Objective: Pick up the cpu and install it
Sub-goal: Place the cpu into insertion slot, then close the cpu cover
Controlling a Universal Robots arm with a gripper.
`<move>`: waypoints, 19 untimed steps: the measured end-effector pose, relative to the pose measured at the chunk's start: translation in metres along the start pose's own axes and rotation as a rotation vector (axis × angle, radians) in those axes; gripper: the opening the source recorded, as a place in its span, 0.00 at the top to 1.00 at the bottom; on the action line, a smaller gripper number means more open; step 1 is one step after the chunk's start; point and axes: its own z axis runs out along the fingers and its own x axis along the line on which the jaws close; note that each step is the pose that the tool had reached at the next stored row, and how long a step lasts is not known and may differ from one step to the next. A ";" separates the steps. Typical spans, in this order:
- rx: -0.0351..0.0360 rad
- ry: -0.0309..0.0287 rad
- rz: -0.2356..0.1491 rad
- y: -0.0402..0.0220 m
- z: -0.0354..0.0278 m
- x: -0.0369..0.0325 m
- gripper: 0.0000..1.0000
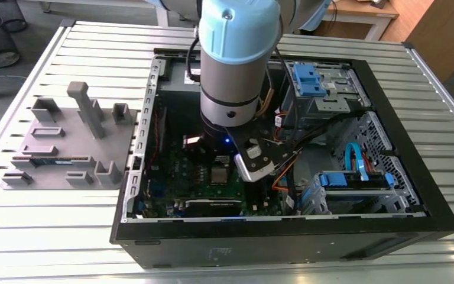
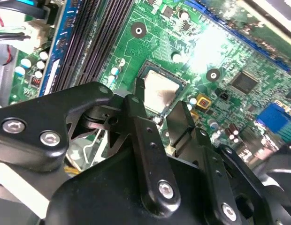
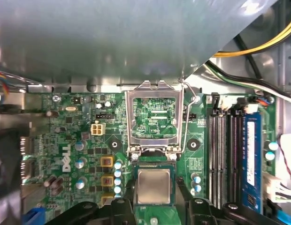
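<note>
motherboard (image 3: 65, 140): spreads beside my hand (image 2: 157, 99)
cpu (image 3: 154, 186): flat in socket (image 3: 155, 162), inside hand's span
hand: straddling cpu; part open, not clenched
handling: light, stiff, slick top, fragile contacts; I'd grip opposite rim edges
memory slots (image 3: 225, 154): beside hand

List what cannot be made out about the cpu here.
Second wrist view: one cpu edge, behind the gripper.
Second wrist view: motherboard parts beside it, washed out by glare.
Exterior view: whether the cpu lies flat; too small to tell.
</note>
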 end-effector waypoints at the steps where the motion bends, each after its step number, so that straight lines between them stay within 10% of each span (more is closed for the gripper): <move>1: -0.0001 0.0000 0.000 0.0000 -0.0030 0.0000 0.54; 6: 0.0002 0.0001 0.000 0.0002 -0.0161 -0.0001 0.54; 19: 0.0000 0.0000 0.000 0.0002 -0.0174 -0.0001 0.54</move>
